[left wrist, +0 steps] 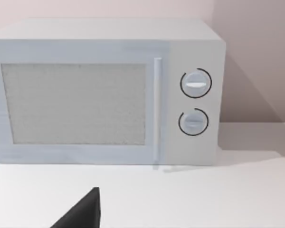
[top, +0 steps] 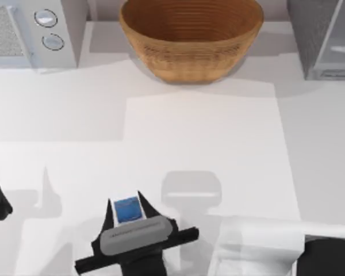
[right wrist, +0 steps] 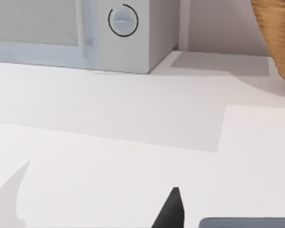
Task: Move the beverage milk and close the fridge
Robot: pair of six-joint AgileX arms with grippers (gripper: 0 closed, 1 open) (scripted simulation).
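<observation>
With the right gripper (top: 125, 201) closed on the beverage milk (top: 129, 211), I would carry it upright and slowly, above the surface (top: 201, 138).

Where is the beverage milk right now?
In the top view, the beverage milk sits at the table's near edge, left of centre, between the jaws of the right gripper, far from the wicker basket.

fridge (top: 325, 40) cut by top view's right edge.
</observation>
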